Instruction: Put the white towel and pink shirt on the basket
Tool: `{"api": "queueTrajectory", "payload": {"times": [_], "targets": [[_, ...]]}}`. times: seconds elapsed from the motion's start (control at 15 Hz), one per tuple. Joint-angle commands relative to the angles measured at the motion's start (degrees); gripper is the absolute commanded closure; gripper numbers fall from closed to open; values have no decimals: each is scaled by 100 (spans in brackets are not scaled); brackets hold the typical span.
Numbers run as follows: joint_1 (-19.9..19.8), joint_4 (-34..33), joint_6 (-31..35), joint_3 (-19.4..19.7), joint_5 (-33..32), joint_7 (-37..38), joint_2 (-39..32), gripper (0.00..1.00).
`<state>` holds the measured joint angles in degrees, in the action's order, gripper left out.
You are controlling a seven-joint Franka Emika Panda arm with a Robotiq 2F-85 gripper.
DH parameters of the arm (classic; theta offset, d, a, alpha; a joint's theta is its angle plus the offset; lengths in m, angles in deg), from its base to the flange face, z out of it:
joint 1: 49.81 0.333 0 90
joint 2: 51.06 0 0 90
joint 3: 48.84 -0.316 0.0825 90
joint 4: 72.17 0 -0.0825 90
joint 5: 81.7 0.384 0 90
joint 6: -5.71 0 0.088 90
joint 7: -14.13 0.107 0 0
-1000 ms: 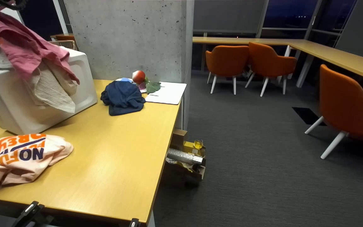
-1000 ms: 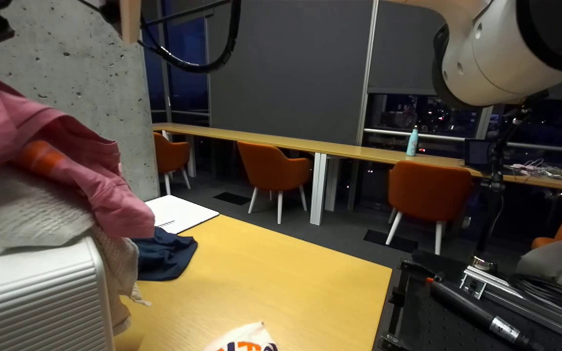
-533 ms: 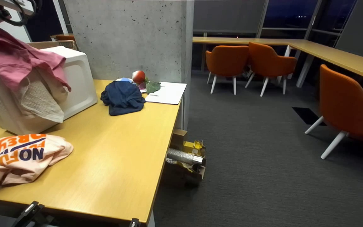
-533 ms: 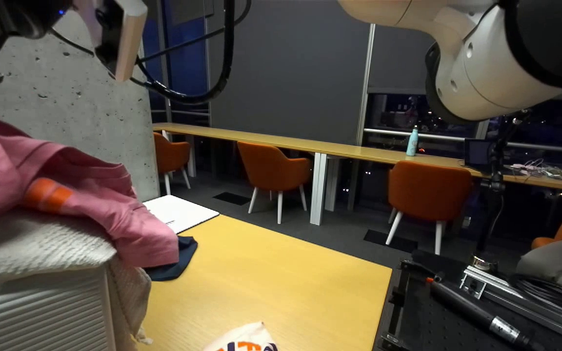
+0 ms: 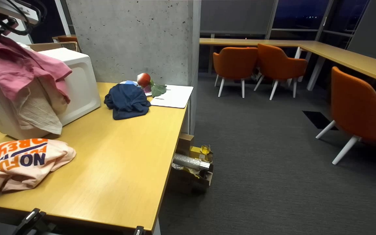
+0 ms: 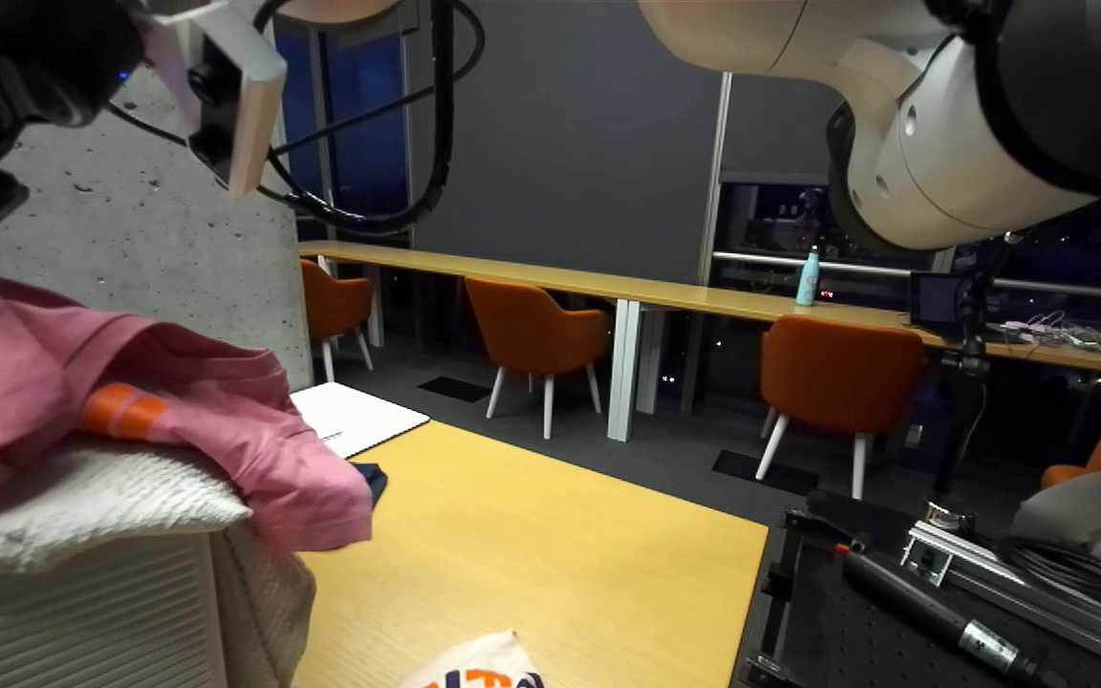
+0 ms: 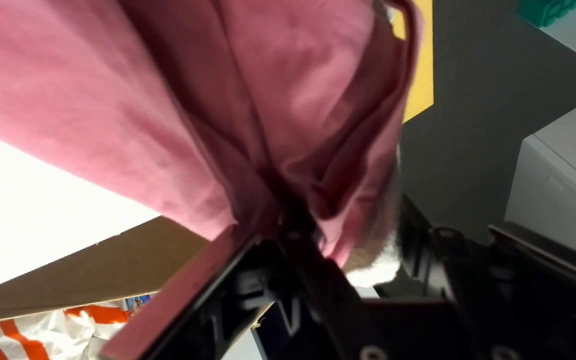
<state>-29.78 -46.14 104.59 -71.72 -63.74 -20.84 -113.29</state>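
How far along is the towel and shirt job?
Done: the off-white textured towel and rose-pink fabric shirt hang at the white plastic basket. In hand: the shirt, its folds gathered in the black end effector. Left, probably: release, as the shirt's top sits raised above the basket.

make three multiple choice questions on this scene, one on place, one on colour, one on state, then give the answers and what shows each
1. Relative to the pink shirt, the white towel is:
a) entirely above it
b) mostly below it
c) well apart from it

2. The bottle is:
a) red
b) black
c) light blue

3. The navy cloth is:
a) crumpled
b) neatly folded
c) rolled tight

1: b, it hangs out beneath the pink shirt in both exterior views.
2: c, that colour shows along its side in an exterior view.
3: a, it lies bunched in loose folds in an exterior view.
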Motion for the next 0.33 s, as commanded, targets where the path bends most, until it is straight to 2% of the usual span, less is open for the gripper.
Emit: {"api": "queueTrajectory", "payload": {"times": [0.0, 0.2, 0.27], "targets": [[64, -163, 74, 64, -31, -27, -80, 26], [63, -148, 63, 85, -28, 84, -74, 4], [71, -151, 94, 96, -27, 157, -77, 0]]}}
